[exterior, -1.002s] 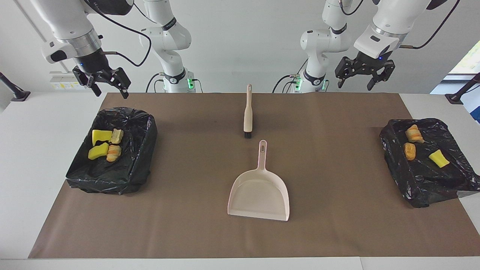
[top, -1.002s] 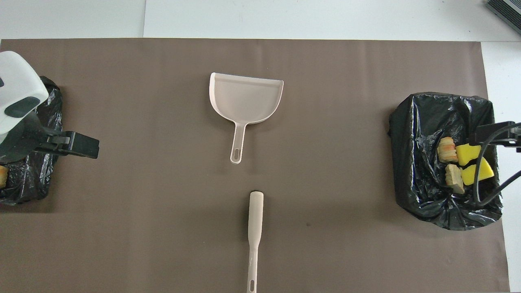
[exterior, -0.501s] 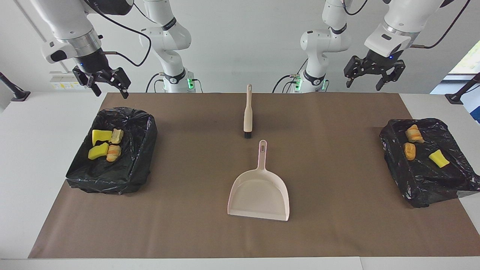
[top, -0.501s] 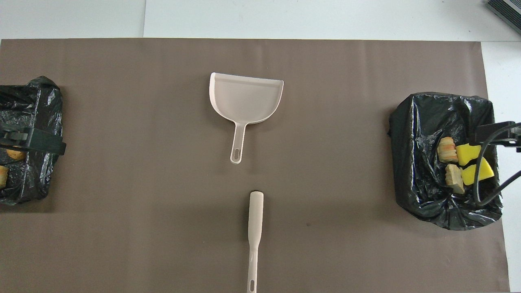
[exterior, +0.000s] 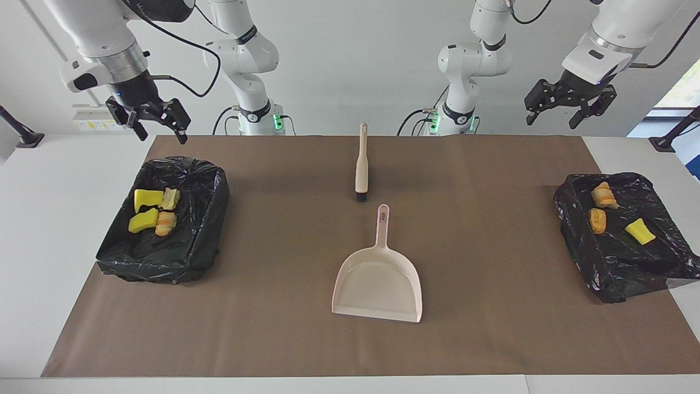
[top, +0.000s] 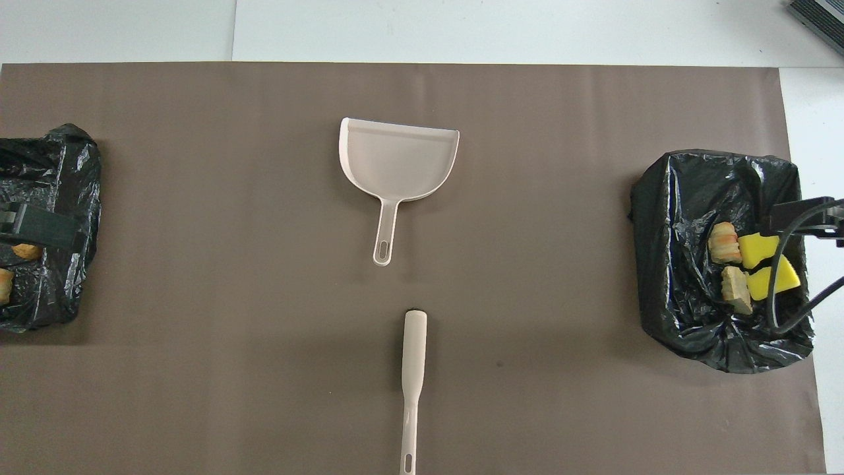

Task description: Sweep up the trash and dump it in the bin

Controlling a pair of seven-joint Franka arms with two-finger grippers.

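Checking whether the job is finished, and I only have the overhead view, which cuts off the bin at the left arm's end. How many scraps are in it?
Observer: Three scraps lie in that bin.
Operator: Is the left gripper holding anything?
Observer: No. The left gripper hangs open and empty, high at the left arm's end of the table.
Operator: And the right one?
Observer: The right gripper is open and empty too, raised near the other bin.

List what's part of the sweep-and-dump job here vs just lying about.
Job:
- trash scraps, already in the bins
- bin at the right arm's end
- bin at the left arm's end
- brush
- dustpan

Lying about:
- brown mat
- table
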